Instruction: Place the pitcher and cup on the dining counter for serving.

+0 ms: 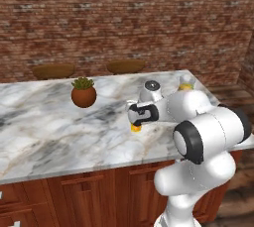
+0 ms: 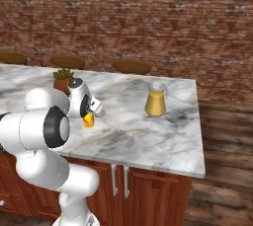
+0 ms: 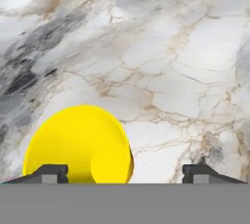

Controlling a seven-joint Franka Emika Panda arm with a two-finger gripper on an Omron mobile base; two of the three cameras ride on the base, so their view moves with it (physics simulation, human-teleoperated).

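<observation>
Pitcher (image 2: 155,100) ×1 | cup (image 3: 80,145) ×1, apparently upright on dining counter (image 2: 163,141) | hand (image 3: 124,173) spread wide, empty

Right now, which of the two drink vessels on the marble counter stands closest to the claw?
The small yellow cup, directly under the open claw. The taller glass pitcher of amber liquid stands apart, nearer the counter's end.

The cup (image 3: 78,145) and the pitcher (image 2: 156,100) stand apart on the dining counter (image 2: 148,136).
</observation>
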